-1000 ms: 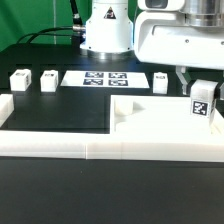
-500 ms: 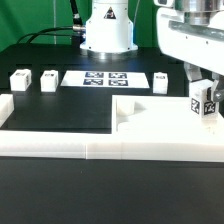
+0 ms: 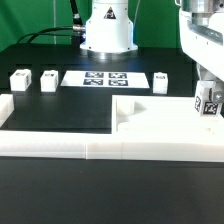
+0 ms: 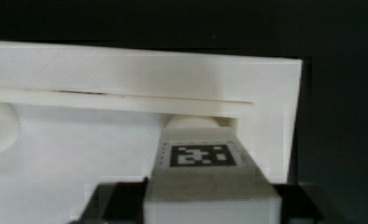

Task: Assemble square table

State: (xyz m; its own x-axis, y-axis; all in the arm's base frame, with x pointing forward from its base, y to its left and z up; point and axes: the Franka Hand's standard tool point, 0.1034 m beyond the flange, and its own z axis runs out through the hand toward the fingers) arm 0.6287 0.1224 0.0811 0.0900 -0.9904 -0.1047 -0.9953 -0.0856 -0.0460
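The square tabletop (image 3: 155,118), a thick white slab, lies flat at the exterior view's right against the border wall. My gripper (image 3: 208,97) is shut on a white tagged leg (image 3: 210,104) and holds it upright over the slab's right edge. In the wrist view the held leg (image 4: 202,150) shows its tag between my dark fingers (image 4: 120,202), with the tabletop (image 4: 92,130) below it. My gripper (image 4: 202,198) grips the leg's upper part. Three more legs stand on the black table: two at the left (image 3: 19,80) (image 3: 48,80) and one behind the slab (image 3: 161,81).
The long low white border wall (image 3: 90,148) runs along the front and turns up at the left (image 3: 5,108). The marker board (image 3: 103,77) lies flat at the back middle. The robot base (image 3: 107,30) stands behind it.
My gripper has turned the leg about its upright axis, nearly in place over the slab's right edge. The other legs and the slab have not moved.
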